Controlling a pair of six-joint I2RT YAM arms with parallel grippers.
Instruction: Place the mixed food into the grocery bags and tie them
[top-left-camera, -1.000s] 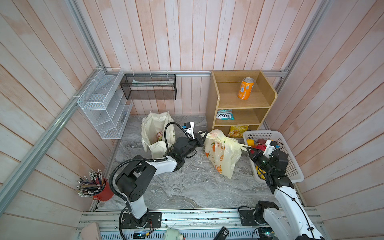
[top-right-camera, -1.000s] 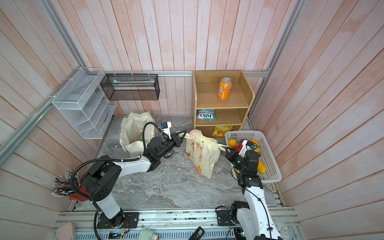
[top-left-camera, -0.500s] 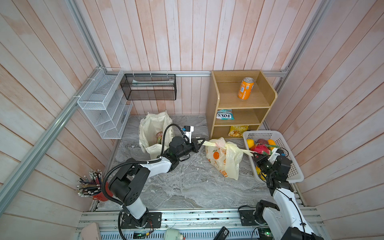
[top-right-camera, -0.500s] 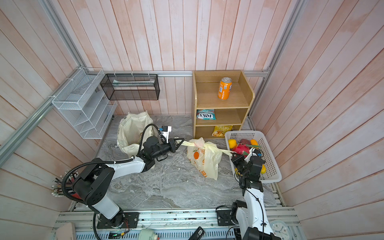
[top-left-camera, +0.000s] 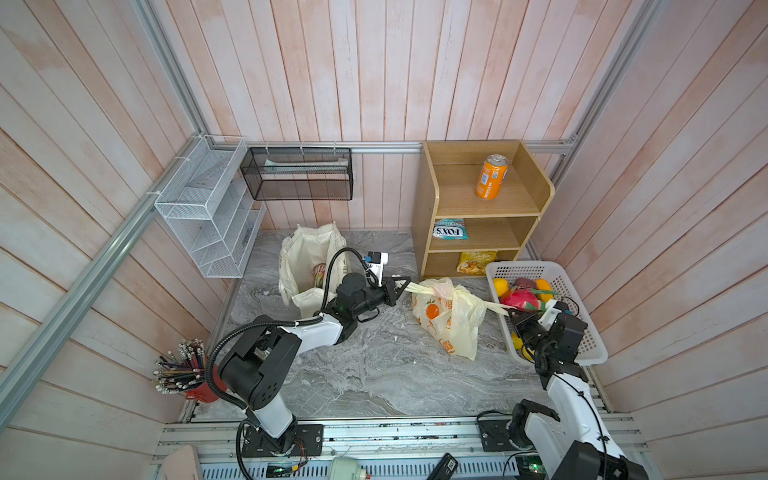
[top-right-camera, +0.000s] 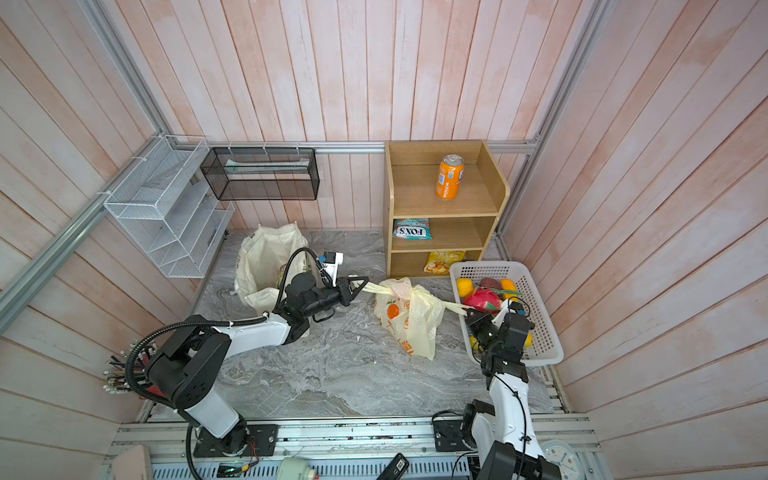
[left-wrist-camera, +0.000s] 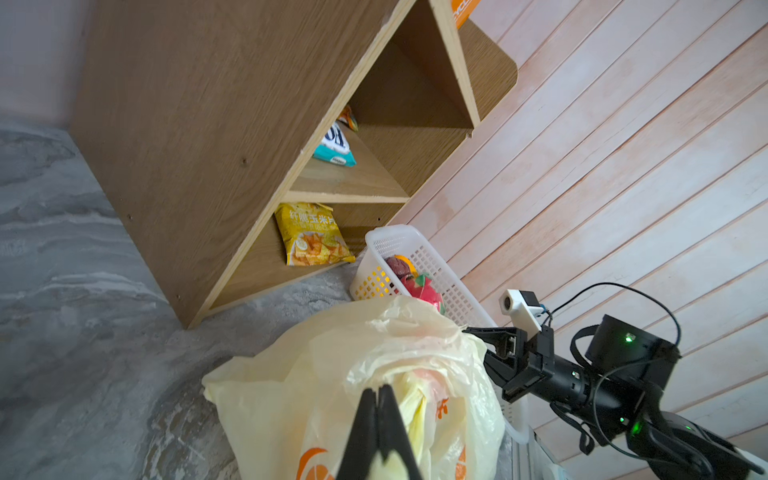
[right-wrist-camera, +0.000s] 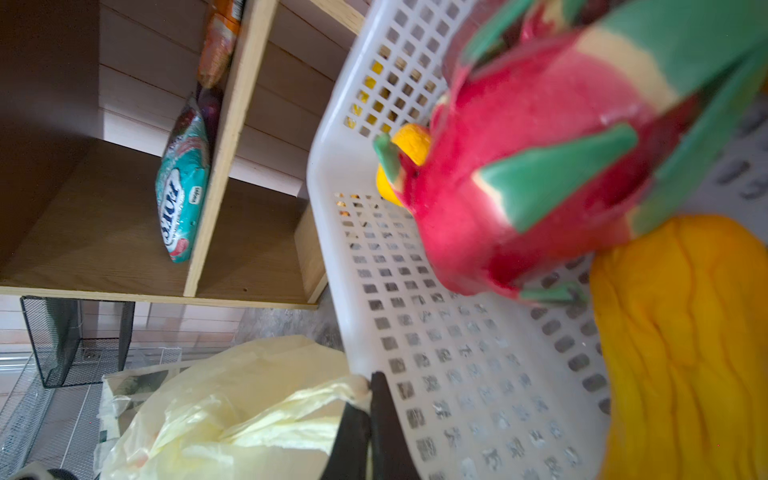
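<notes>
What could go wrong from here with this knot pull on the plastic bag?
1. The left gripper and right gripper each pinch a taut handle of the thin plastic bag. More pull may tear a handle or slip it out of the pinch.
2. The right gripper sits at the rim of the white basket, beside the dragon fruit. It may snag or shove the basket.

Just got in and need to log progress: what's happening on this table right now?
Both arms are on the cream plastic bag: the left gripper and the right gripper, jaws shut, each hold one handle, stretched taut to opposite sides of what looks like a knot. The canvas tote stands open behind the left arm. Toy fruits lie in the white basket, not yet bagged.
</notes>
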